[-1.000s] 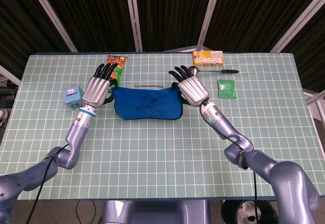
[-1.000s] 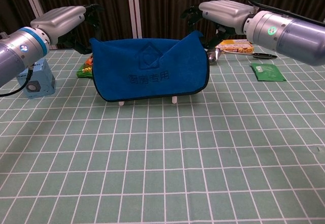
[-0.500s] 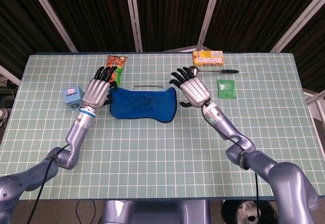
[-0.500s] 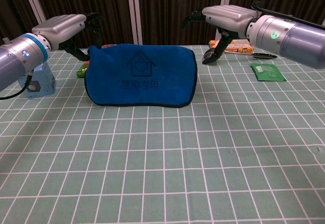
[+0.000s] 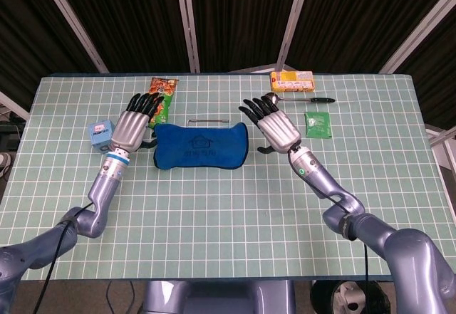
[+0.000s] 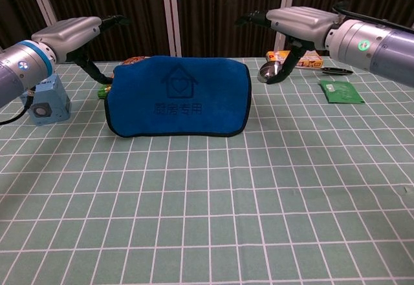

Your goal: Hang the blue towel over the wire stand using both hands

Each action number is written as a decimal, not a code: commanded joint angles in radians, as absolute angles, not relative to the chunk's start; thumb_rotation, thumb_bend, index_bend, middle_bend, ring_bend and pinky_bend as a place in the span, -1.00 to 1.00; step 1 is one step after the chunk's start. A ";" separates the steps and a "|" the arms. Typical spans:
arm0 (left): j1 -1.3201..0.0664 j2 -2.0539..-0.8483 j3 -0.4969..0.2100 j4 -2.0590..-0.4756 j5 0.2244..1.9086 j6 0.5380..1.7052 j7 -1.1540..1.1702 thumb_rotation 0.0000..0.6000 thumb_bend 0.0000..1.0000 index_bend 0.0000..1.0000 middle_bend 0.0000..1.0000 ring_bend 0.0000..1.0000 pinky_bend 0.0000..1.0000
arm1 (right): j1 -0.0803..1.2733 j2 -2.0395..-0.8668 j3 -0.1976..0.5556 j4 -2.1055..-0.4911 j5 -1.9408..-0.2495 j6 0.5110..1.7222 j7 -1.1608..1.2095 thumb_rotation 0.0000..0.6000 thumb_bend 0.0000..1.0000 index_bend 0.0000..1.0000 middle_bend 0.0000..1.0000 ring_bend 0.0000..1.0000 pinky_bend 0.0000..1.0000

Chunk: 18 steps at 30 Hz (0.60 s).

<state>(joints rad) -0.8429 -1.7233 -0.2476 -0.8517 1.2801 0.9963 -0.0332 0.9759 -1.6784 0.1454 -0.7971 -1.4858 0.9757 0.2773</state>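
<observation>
The blue towel [image 5: 201, 145] with a house logo hangs draped over the wire stand and stands up like a curtain in the chest view [image 6: 178, 97]. Only a thin bar of the wire stand [image 5: 206, 121] shows behind the towel's top edge; the rest is covered. My left hand [image 5: 132, 125] hovers just left of the towel with fingers spread and holds nothing; the chest view shows it [image 6: 68, 31] level with the towel's top. My right hand [image 5: 274, 125] is off the towel's right end, fingers apart and empty, also seen raised in the chest view [image 6: 301, 21].
A light blue cube [image 5: 102, 133] sits left of my left hand. An orange-green snack packet [image 5: 164, 90] lies behind the towel. At the back right lie a yellow box [image 5: 292, 80], a spoon [image 5: 274, 99] and a green sachet [image 5: 318, 124].
The towel dropped from my hands and settled flat over the stand, hiding its feet. Both hands let go of its corners and drew outward, away from the towel.
</observation>
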 commanded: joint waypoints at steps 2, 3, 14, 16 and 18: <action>-0.821 -1.680 -0.249 -0.908 1.281 1.018 -0.030 1.00 -0.91 -1.00 -1.00 -1.00 -1.00 | 0.948 -1.637 0.140 -0.843 -1.493 1.013 0.264 1.00 -0.83 -0.89 -0.96 -1.00 -1.00; -0.814 -1.663 -0.249 -0.930 1.282 1.026 -0.029 1.00 -0.97 -1.00 -1.00 -1.00 -1.00 | 0.939 -1.623 0.137 -0.859 -1.496 1.025 0.258 1.00 -0.83 -0.89 -0.96 -1.00 -1.00; -0.646 -1.381 -0.208 -1.308 1.282 1.160 0.058 1.00 -1.00 -1.00 -1.00 -1.00 -1.00 | 0.766 -1.405 0.080 -1.138 -1.518 1.191 0.165 1.00 -0.89 -0.89 -0.98 -1.00 -1.00; -0.611 -1.339 -0.191 -1.374 1.278 1.184 0.079 1.00 -1.00 -1.00 -1.00 -1.00 -1.00 | 0.735 -1.377 0.068 -1.181 -1.520 1.217 0.150 1.00 -0.96 -0.90 -0.99 -1.00 -1.00; -0.567 -1.280 -0.167 -1.473 1.275 1.211 0.117 1.00 -1.00 -1.00 -1.00 -1.00 -1.00 | 0.691 -1.337 0.052 -1.248 -1.519 1.252 0.129 1.00 -1.00 -0.91 -1.00 -1.00 -1.00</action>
<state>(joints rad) -0.6395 -1.3681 -0.2044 -1.3554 1.2799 1.1579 0.0619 0.7442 -1.3886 0.0769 -1.1808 -1.5162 1.2057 0.1611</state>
